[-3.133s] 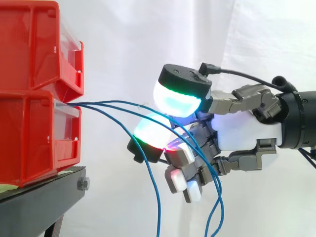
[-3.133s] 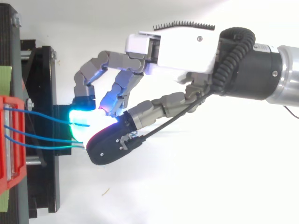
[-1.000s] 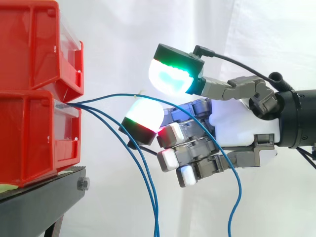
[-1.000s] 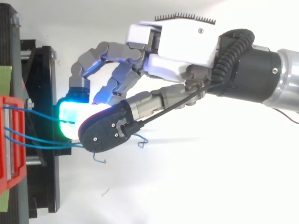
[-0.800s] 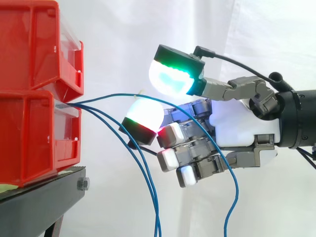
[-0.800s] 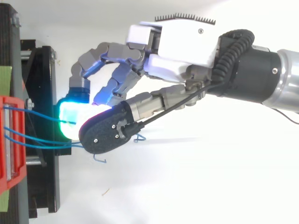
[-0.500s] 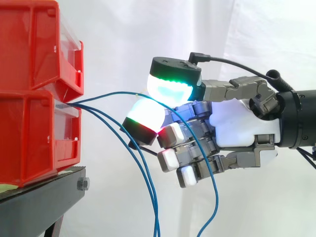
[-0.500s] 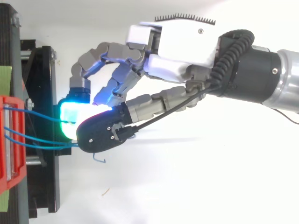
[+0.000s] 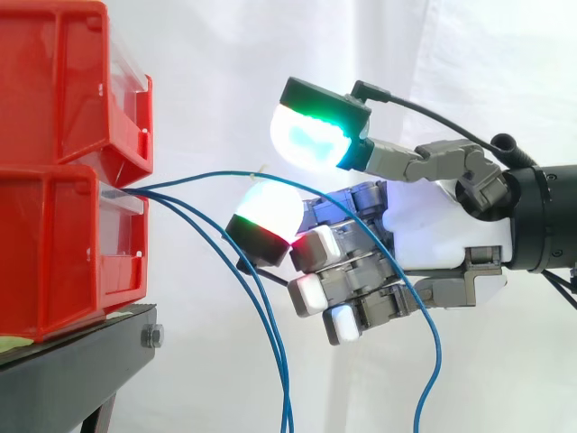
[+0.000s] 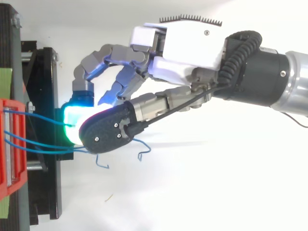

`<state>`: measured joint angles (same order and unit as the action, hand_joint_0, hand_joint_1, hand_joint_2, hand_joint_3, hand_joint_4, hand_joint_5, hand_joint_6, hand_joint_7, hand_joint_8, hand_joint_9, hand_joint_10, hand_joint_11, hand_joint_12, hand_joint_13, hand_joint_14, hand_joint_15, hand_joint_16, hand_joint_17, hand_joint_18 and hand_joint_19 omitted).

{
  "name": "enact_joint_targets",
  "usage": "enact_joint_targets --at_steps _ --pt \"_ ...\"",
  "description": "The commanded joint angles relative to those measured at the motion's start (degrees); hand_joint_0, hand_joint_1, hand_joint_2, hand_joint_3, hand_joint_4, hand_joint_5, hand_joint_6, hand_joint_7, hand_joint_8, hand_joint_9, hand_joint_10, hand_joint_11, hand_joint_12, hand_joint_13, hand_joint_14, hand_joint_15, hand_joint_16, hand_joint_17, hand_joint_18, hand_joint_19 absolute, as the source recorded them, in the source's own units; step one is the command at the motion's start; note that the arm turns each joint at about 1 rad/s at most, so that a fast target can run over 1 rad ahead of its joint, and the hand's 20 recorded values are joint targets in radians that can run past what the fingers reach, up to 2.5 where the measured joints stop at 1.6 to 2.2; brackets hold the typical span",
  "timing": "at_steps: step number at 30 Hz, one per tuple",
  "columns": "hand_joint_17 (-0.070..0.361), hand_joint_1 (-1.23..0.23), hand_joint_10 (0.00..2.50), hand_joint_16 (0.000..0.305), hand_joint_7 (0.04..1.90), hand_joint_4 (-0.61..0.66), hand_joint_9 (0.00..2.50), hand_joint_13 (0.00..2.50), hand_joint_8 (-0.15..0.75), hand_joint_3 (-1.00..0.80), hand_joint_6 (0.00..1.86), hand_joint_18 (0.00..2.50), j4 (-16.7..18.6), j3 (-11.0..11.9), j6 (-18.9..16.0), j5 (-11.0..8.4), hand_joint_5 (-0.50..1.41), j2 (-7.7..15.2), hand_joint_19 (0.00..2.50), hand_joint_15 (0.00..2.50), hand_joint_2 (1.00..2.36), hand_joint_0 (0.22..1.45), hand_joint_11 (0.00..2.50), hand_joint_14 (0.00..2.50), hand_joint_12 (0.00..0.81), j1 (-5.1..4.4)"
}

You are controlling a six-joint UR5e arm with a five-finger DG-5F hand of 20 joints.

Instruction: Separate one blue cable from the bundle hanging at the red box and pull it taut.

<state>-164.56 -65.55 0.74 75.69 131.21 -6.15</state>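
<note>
White curtain (image 9: pixel 270 54) is seen behind a red upper bin (image 9: pixel 63 81) stacked on a red lower bin (image 9: pixel 63 244), both set at the left on a black stand (image 9: pixel 72 361). Three blue cables are fed out of the front of the lower bin, just under the upper one. The hand (image 9: pixel 442 234) is extended from the right at the level of the lower bin and is held near the bins but clear of them. Its thumb pad (image 9: pixel 311 135), lit green and cyan, is raised well above a finger pad (image 9: pixel 269 212) lit white with a red edge, so the two are seen apart with nothing clamped between them. The remaining fingers (image 9: pixel 311 293) are curled in below, towards the palm. The top cable (image 9: pixel 212 176) is carried from the bin in a shallow arc through the gap between the two pads, just over the lower one; whether it is touched there cannot be told. It is then led across the near side of the curled fingers and is seen hanging in a slack curve below the hand. The other two cables (image 9: pixel 283 383) are seen dropping from the bin in a steeper line, close together, under the lower pad and out at the bottom of the side view. From above, the hand (image 10: pixel 187 45) is shown reaching leftward toward the stand, with the three cables spread side by side between the bin and the pads. Two loose cable ends (image 10: pixel 142 151) are seen curling out beneath the thumb.
</note>
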Motion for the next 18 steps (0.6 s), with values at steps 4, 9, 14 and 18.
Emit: enact_joint_targets --at_steps 4,9,14,18 --pt "0.104 -0.58 0.02 0.046 1.06 0.13 1.13 1.01 0.343 -0.49 0.90 0.88 0.0 0.0 0.0 -0.19 -0.16 0.0 0.79 0.66 1.00 0.60 0.95 0.02 0.372 0.00" --pt "0.109 -0.73 0.01 0.049 1.09 0.12 1.13 1.02 0.353 -0.30 0.91 0.91 0.0 0.0 0.0 -0.19 -0.16 0.0 0.77 0.66 1.01 0.61 0.95 0.02 0.384 0.00" --pt "0.115 -0.78 0.01 0.051 1.12 0.03 1.13 1.02 0.366 -0.14 0.93 0.94 0.0 0.0 0.0 -0.19 -0.14 0.0 0.74 0.65 1.01 0.62 0.95 0.02 0.395 0.00" --pt "0.116 -0.80 0.01 0.052 1.17 -0.02 1.14 1.02 0.367 -0.10 0.93 0.94 0.0 -0.1 0.0 -0.19 -0.14 0.0 0.72 0.64 1.01 0.63 0.96 0.02 0.391 0.00"
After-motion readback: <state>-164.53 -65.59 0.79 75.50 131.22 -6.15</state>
